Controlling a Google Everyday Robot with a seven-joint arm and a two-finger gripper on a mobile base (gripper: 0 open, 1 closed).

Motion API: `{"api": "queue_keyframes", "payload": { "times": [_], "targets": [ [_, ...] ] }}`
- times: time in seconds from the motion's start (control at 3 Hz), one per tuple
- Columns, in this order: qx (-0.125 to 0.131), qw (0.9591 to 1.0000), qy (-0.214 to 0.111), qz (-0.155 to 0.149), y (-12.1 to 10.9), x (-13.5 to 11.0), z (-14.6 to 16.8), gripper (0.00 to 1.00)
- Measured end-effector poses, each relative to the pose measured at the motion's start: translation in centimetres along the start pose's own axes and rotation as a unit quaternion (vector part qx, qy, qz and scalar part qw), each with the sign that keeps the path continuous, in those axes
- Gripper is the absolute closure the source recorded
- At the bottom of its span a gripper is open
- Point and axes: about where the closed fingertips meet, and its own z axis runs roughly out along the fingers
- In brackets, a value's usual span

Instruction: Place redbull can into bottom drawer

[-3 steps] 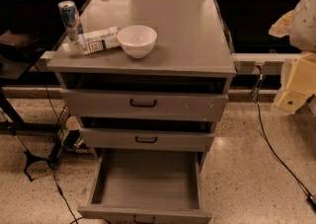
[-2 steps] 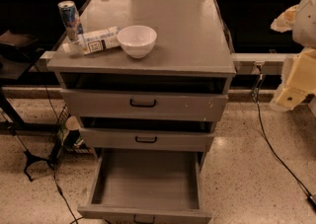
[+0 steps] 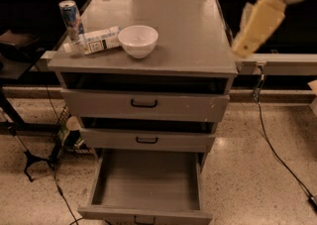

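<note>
The redbull can stands upright at the left edge of the grey cabinet top. The bottom drawer is pulled out wide, and its tray holds nothing. My arm reaches in from the upper right, and its cream end with the gripper hangs blurred above the cabinet's right edge. The gripper is far from the can and holds nothing that I can see.
A white plastic bottle lies on its side next to the can. A white bowl stands right of the bottle. The two upper drawers are slightly ajar. Cables run over the floor on the right, and a black stand is on the left.
My arm has swung from the right edge of the view up and leftward, over the cabinet's right side. The can, bottle, bowl and drawers have not moved.
</note>
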Motion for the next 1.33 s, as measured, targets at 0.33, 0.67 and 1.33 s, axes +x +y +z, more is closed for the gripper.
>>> {"api": "queue_keyframes", "payload": {
  "times": [0.33,0.67,1.33],
  "targets": [
    [0.005,0.9978,-0.058,-0.033,-3.1,-6.5,0.4,0.00],
    [-0.004,0.9925,-0.104,-0.065,-4.1,-13.0,2.1,0.00],
    [-0.017,0.9876,-0.134,-0.079,-3.6,-18.6,5.0,0.00]
  ]
}}
